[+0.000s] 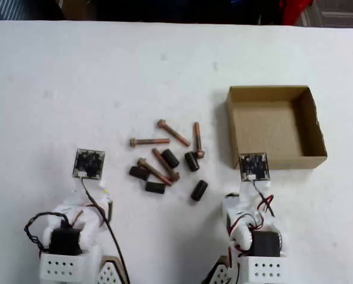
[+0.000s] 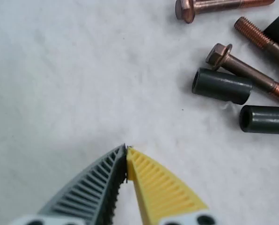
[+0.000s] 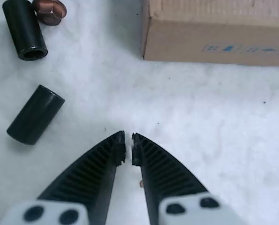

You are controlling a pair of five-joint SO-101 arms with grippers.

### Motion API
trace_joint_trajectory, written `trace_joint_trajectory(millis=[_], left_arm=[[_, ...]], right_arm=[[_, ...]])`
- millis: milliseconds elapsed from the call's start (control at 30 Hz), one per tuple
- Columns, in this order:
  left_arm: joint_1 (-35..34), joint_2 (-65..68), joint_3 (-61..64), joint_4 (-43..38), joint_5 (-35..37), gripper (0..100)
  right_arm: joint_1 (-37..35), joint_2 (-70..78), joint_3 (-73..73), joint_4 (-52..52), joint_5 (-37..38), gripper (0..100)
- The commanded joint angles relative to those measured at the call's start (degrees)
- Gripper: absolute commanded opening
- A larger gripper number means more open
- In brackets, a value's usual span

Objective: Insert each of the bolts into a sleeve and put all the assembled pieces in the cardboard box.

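Left pincer (image 2: pixel 126 150), right pincer (image 3: pixel 128 142) pressed together over white table (image 1: pixel 164 59); cardboard box (image 3: pixel 214 42) wall near right.

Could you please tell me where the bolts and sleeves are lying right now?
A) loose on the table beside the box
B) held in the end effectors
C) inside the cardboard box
A: the bolts and sleeves lie loose on the table, outside the cardboard box.
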Motion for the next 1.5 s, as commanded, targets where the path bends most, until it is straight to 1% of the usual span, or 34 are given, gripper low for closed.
trace_joint_trajectory(millis=[0, 1300, 1467], left_arm=[[-0.66, 0.04, 0.09, 0.44, 0.18, 2], [-0.66, 0.04, 0.09, 0.44, 0.18, 2], [-0.66, 0.04, 0.09, 0.44, 0.18, 2]], right_arm=[[0.40, -0.40, 0.44, 0.22, -0.53, 1.7], [0.13, -0.40, 0.44, -0.31, -0.53, 2.1], [0.13, -0.40, 0.44, -4.26, -0.53, 1.8]])
